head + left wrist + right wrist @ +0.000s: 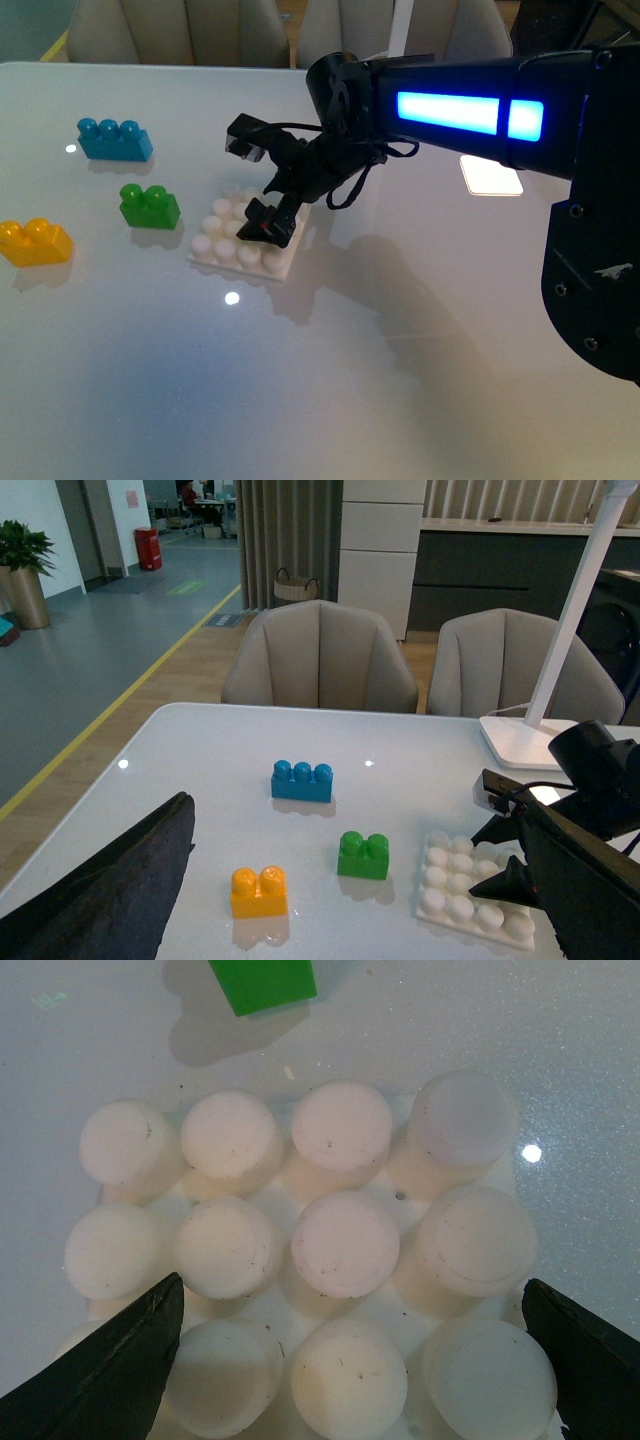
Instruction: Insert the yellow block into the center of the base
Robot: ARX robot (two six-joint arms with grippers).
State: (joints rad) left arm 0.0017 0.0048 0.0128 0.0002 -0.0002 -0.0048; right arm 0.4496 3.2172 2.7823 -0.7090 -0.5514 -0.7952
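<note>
The yellow block (35,241) lies on the white table at the far left; the left wrist view shows the yellow block (259,891) standing free. The white studded base (228,258) sits mid-table. My right gripper (255,180) hangs open just over the base, nothing between its fingers. Seen from the right wrist, the base (340,1245) fills the picture, with the right gripper (345,1360) spanning it and its dark fingers (110,1370) at either side. My left gripper (355,805) is open, well back from the bricks, and does not show in the front view.
A green brick (150,206) stands just left of the base, a blue brick (115,138) farther back left. A white lamp foot (490,177) rests at the back right. Chairs (320,660) line the table's far edge.
</note>
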